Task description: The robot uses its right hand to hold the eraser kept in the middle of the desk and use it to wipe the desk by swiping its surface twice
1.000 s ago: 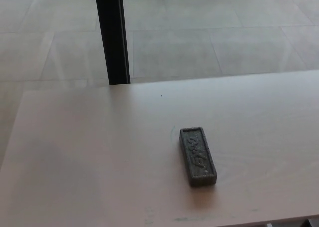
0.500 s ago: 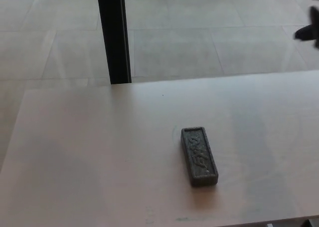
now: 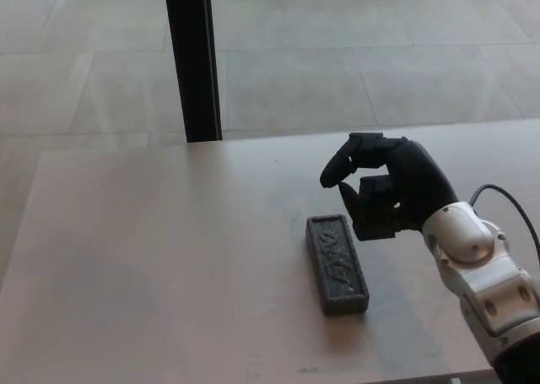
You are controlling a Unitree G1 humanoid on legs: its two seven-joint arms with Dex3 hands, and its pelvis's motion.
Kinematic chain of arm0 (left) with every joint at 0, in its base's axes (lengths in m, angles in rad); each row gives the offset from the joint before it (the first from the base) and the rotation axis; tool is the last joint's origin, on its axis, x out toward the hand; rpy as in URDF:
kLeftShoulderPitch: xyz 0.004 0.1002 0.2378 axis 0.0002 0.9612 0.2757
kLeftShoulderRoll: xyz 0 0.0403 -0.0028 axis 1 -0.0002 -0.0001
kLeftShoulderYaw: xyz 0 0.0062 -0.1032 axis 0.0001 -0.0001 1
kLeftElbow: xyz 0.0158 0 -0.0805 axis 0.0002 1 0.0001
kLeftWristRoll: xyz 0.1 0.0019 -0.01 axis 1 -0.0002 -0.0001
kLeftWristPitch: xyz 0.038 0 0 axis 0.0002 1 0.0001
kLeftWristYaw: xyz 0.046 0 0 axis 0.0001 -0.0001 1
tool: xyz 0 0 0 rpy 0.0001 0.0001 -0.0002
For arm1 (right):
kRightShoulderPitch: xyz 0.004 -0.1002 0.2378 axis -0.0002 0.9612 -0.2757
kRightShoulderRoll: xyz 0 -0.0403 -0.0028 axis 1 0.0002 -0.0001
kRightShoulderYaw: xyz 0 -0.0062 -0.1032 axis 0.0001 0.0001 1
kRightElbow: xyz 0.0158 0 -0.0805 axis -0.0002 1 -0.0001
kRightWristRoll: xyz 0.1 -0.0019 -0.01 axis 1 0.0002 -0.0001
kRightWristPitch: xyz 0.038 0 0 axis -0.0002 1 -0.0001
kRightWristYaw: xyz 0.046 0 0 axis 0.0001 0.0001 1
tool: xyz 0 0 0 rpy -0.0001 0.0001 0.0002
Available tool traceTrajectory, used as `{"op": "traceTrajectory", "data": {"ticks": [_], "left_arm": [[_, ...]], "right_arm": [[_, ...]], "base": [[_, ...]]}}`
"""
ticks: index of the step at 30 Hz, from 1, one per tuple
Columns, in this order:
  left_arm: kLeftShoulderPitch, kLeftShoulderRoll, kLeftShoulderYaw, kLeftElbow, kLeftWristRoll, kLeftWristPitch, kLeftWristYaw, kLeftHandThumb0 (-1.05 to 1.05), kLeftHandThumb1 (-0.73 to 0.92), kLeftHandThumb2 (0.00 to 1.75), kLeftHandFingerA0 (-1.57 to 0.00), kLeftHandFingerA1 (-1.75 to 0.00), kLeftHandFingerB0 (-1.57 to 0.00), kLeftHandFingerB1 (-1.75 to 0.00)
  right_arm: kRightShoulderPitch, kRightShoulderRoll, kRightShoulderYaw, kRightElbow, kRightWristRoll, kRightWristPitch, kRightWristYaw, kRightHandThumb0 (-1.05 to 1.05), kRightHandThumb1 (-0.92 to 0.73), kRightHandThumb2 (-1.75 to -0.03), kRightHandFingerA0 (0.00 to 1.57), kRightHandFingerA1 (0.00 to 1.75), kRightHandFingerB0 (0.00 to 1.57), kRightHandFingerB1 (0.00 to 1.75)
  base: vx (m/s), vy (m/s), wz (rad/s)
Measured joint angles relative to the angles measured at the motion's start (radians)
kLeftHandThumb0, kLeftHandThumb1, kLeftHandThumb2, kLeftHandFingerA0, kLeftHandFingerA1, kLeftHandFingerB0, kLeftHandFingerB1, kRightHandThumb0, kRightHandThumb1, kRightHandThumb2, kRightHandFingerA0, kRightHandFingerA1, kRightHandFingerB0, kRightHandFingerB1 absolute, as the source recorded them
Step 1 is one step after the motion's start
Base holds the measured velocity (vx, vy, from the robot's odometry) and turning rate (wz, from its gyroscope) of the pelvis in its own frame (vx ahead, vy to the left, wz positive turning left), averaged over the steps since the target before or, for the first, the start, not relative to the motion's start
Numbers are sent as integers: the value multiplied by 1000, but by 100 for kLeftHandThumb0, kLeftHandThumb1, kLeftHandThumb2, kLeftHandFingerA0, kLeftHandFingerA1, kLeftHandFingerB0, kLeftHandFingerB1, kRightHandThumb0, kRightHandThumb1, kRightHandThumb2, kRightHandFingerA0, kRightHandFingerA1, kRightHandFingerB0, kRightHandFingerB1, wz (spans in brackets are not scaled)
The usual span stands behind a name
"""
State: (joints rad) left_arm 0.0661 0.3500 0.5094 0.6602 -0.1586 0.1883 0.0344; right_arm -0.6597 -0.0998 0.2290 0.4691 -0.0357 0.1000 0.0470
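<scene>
— What has changed in the last second?

— My right hand has come in. A second ago no part of me showed over the desk; half a second ago only a dark tip sat at the right edge of the view. Now the hand and white forearm reach in from the right, above the tabletop.

— Is it holding anything?

— No. The fingers curl forward with the thumb tip almost meeting them, so the hand is nearly closed and empty.

— And the eraser?

— The eraser lies flat near the middle of the desk, long side running away from me, exactly where it was a second ago. My hand is just beside its far right corner, at or near the far end; I cannot tell from this view whether it is touching, but it looks apart.

— What does that mean for the task?

— I judge that I am in the approach. The grasp is not made and neither swipe has begun. Next the hand must settle lower and to the left, over the eraser's body.

— Your left hand?

— Not in view.
</scene>
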Motion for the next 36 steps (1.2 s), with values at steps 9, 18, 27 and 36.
{"op": "traceTrajectory", "data": {"ticks": [9, 18, 27, 36], "left_arm": [[8, 2, -8, -13, -5, 7, 1, -41, 85, 68, -44, -87, -35, -63], [6, 2, -13, -15, -7, 18, 7, -42, 86, 68, -47, -87, -35, -64], [-15, 8, -26, -5, -7, 18, 6, -40, 86, 67, -49, -88, -37, -65], [-31, 14, -30, -14, -7, 19, 8, -40, 86, 68, -50, -87, -38, -65]], "right_arm": [[-26, 37, -2, 95, -35, -50, 3, -22, -50, -120, 94, 175, 80, 163], [-19, 101, -12, 156, -53, -70, -4, -21, -52, -112, 92, 175, 73, 169], [-8, 120, -34, 221, -73, -108, -13, -29, -49, -115, 119, 139, 104, 131], [12, 141, -73, 219, -78, -119, -29, -25, -53, -112, 95, 175, 77, 167]], "base": [[0, 0, 0], [0, 0, 0], [0, 0, 0], [0, 0, 0]]}}
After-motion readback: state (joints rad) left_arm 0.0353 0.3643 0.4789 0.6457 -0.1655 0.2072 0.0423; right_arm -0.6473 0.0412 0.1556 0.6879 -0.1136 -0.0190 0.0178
